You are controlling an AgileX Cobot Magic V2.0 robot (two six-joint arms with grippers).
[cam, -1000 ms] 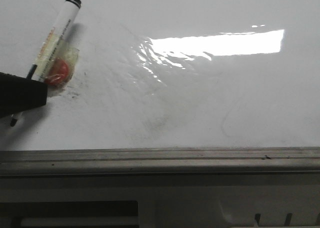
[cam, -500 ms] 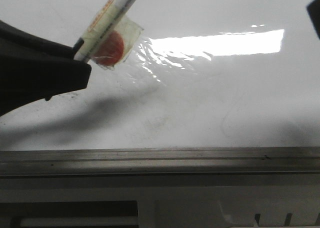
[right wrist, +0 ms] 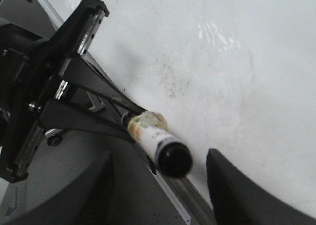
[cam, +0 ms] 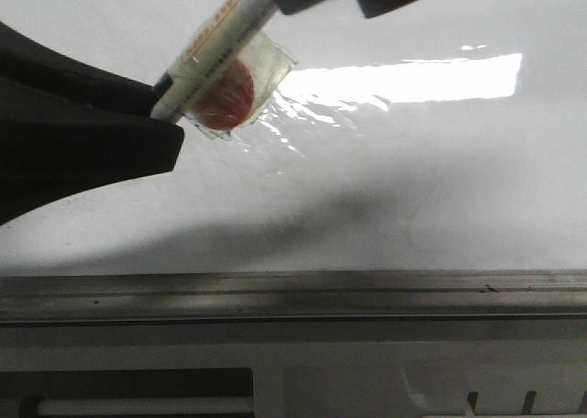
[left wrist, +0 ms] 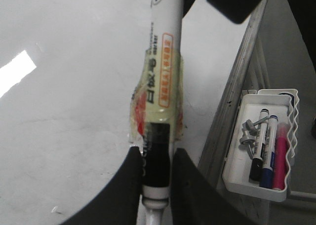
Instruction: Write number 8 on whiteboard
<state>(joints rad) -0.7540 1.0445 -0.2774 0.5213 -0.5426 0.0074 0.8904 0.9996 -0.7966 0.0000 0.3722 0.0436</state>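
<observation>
- Lifting the marker (cam: 215,51) off the whiteboard (cam: 413,189), my left pincer (left wrist: 157,185) stays clamped on its barrel.
- Right pincer (right wrist: 158,185), newly arrived at twelve o'clock, spreads apart around the tail end.
- No 8 drawn yet; handing it to the right pincer looks next.

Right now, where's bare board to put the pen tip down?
Free: the whiteboard right of the marker, from the glare down to the metal rail; only faint smudges there. Crowded: upper left, where the left hand grips the marker and the right hand straddles its tail end, open.
</observation>
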